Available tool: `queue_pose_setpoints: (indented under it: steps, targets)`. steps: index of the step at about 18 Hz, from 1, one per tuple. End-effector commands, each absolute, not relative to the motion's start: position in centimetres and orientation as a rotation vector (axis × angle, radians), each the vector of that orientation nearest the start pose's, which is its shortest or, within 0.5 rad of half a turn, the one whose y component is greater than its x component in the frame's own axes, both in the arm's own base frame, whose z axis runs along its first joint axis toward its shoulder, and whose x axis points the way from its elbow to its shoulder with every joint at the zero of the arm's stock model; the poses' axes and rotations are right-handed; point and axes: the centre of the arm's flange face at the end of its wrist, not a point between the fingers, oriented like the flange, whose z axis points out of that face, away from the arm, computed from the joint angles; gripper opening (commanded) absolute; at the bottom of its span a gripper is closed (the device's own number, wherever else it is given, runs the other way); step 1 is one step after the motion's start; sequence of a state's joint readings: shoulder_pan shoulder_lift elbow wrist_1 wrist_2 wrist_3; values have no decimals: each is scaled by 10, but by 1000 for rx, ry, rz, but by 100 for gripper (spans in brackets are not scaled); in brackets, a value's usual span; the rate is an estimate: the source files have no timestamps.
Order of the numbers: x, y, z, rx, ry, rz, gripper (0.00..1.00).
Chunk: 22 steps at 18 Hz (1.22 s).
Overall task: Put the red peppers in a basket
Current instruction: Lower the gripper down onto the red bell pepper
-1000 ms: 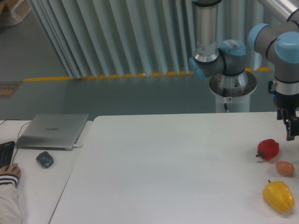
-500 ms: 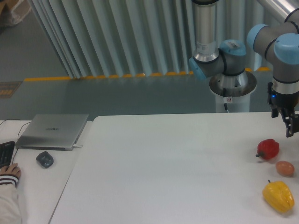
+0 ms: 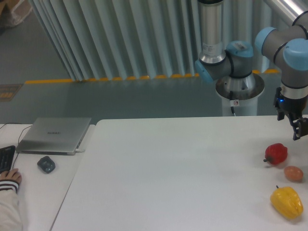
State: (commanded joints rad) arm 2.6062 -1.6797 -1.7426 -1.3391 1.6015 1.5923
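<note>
Hanging at the right edge of the view, my gripper [image 3: 299, 130] points down above the white table [image 3: 168, 173], and it is partly cut off by the frame, so I cannot tell whether my jaws are parted or closed; nothing is visibly held. Just below and a little to the left of my jaws sits the red pepper [image 3: 276, 153], resting on the table with its dark stem pointing left, apart from my fingers. Below it lies a small orange-brown egg-shaped thing [image 3: 293, 173], close beside the pepper. Further below that rests the yellow pepper [image 3: 287, 203]. Far off to the left lie a closed laptop [image 3: 54, 135] and a mouse [image 3: 46, 164].
</note>
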Motion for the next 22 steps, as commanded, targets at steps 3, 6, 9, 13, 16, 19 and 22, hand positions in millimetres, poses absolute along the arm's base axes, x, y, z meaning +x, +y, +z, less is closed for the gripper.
queue_pose_setpoints:
  steps: [3,6,9,13,16,19,22]
  targets:
    - [-375,374,361,-3094,759,-95,100]
    - [-369,374,348,-3131,612,-134,100]
    - [-371,381,332,-3164,466,-174,100]
    - [-376,402,313,-3128,337,-168,100]
    - [-380,405,310,-3114,322,-174,100]
    - [-388,400,315,-3109,315,-158,100]
    - [-390,398,315,-3112,303,-160,100]
